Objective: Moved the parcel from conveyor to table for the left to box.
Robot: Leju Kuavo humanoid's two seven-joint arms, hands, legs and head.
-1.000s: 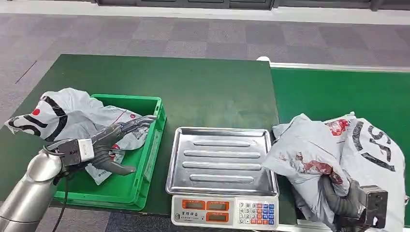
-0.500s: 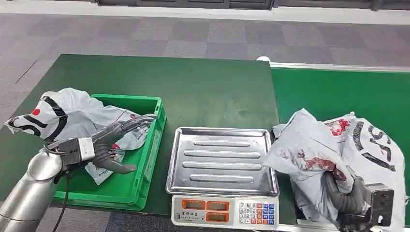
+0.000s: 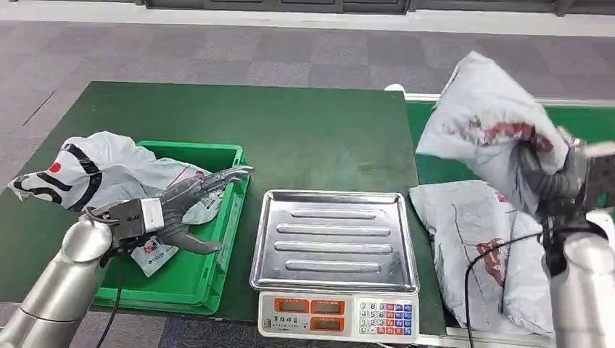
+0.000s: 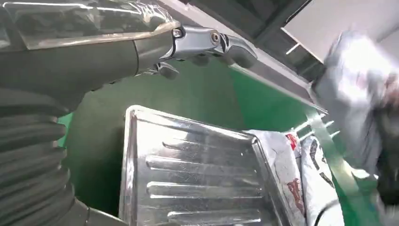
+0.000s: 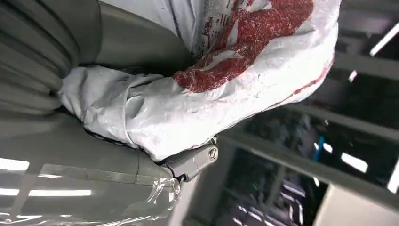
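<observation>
Four bags: one held up [image 3: 487,119], two on the belt [image 3: 486,254], one in the bin [image 3: 98,170] [image 3: 185,196]. One green bin [image 3: 217,254]. One scale [image 3: 333,275].

Right robot hand [image 3: 555,177] raised parcel [image 3: 487,119] off conveyor [image 3: 464,134]; apparently clear.

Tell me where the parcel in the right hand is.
In the head view, the grey parcel hangs in the right hand, lifted above the conveyor, right of the scale tray.
</observation>
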